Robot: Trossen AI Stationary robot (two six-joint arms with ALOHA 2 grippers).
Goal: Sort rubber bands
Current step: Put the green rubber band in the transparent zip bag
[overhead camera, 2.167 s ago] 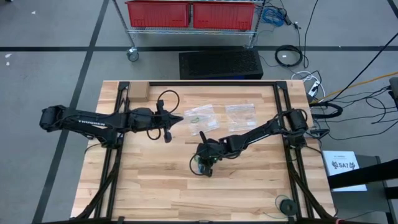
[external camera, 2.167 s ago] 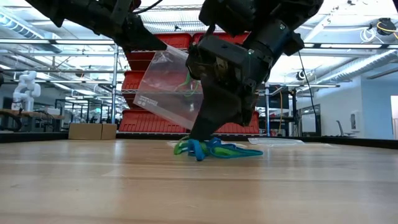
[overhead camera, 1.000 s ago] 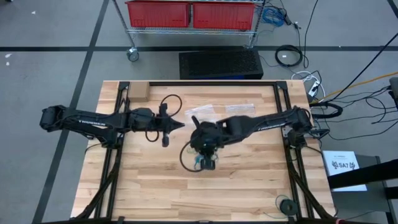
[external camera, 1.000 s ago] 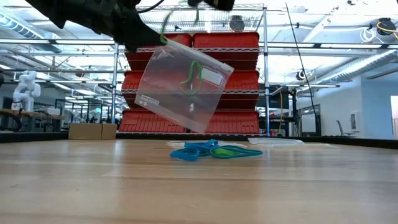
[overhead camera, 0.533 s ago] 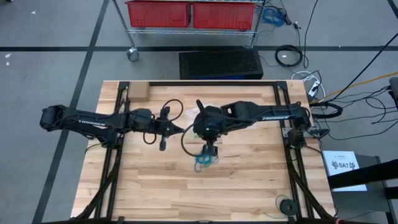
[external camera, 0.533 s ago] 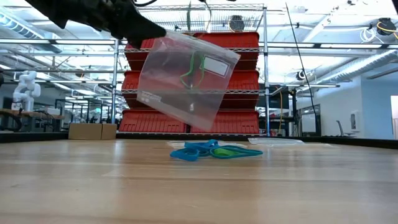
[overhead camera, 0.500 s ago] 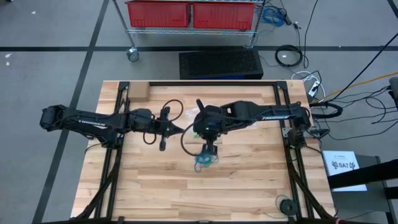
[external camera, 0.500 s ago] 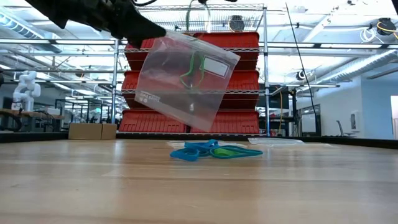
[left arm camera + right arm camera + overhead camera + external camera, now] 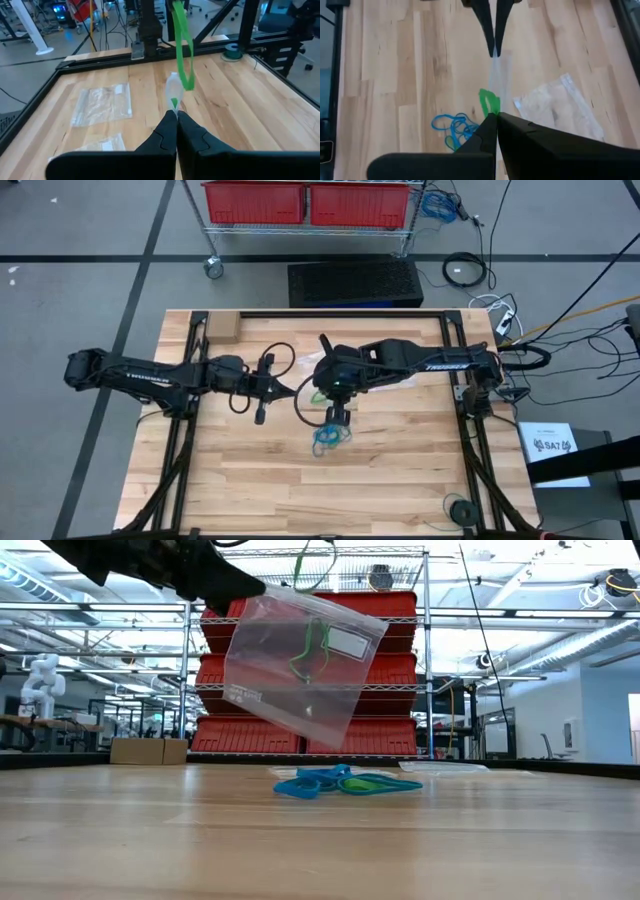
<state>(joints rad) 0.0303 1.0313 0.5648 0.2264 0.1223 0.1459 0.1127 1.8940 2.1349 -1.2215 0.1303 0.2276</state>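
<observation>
A pile of blue, teal and green rubber bands [image 9: 345, 783] lies on the table, also seen in the high view [image 9: 330, 438] and the right wrist view [image 9: 454, 127]. My left gripper [image 9: 291, 388] is shut on a clear plastic bag [image 9: 300, 665] with a green band [image 9: 310, 648] inside. The bag is held up over the table's middle. My right gripper [image 9: 492, 116] stands above the bag, pointing down, shut on one green rubber band [image 9: 182, 50]. The low view shows only this band's loop [image 9: 314, 565], just above the bag's top edge. My left gripper pinches the bag's upper edge near a corner [image 9: 248, 600] between its two fingers, coming level from the table's left. The bag is lifted clear and hangs tilted below the fingers. My right gripper pinches the green band's upper end [image 9: 490, 106] at its fingertips from above. The loop hangs slack over the bag's top edge, clear of the table.
Other clear bags lie flat on the far half of the table [image 9: 102, 102] [image 9: 560, 107]. A small cardboard box [image 9: 222, 328] sits at the far left corner. A black roll [image 9: 460, 510] is at the near right corner. The near half is bare wood.
My right gripper has risen from the pile and moved toward the far edge, carrying the green band to a spot above the bag. My left gripper has shifted the bag slightly toward the near edge and tipped it a little. The pile has stayed in place.
</observation>
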